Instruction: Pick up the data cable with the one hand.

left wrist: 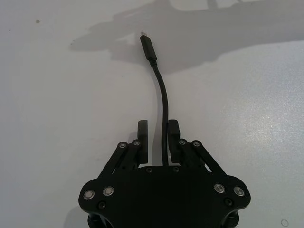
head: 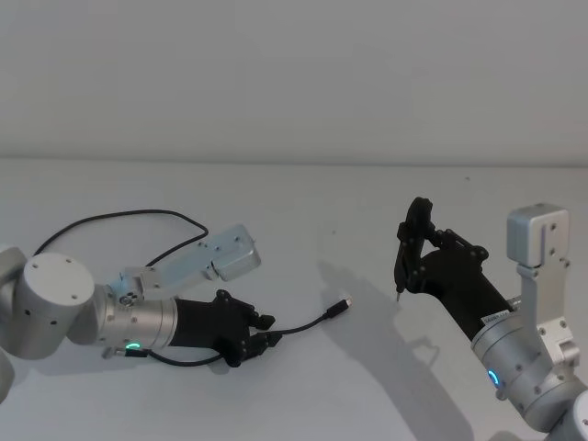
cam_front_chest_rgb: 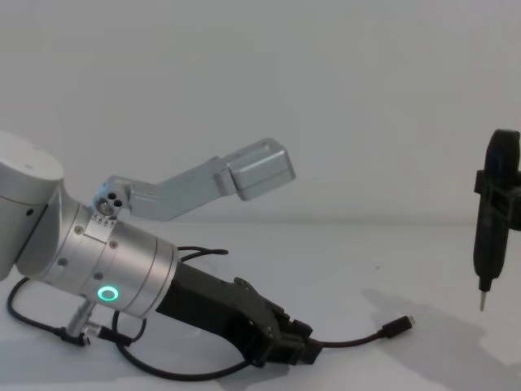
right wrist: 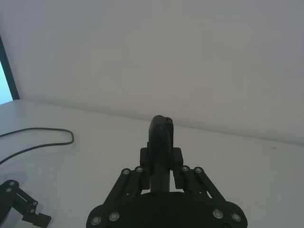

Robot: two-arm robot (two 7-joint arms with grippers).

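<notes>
Left hand (left wrist: 157, 128), straddling data cable (left wrist: 164, 99) (black, silver-tipped)

Data cable (left wrist: 164, 97) on table (head: 367, 386), between fingers (left wrist: 142, 133) of left claw (head: 271, 331)

- A broad stretch of bare white tabletop (head: 367, 386) lies free between the two arms.
- The thin black data cable (left wrist: 164, 95) trails across that gap from between the spread fingers of the left gripper (left wrist: 157, 130), low on the table.
- The cable's loop curves over the far-left table behind the left arm.
- A grey metal bracket (cam_front_chest_rgb: 244, 175) juts above the left wrist.
- At right, a slim black pen-like tool (cam_front_chest_rgb: 492, 220), clamped in the right gripper (head: 415, 259), hangs tip-down above the table, with clear air beneath.
</notes>
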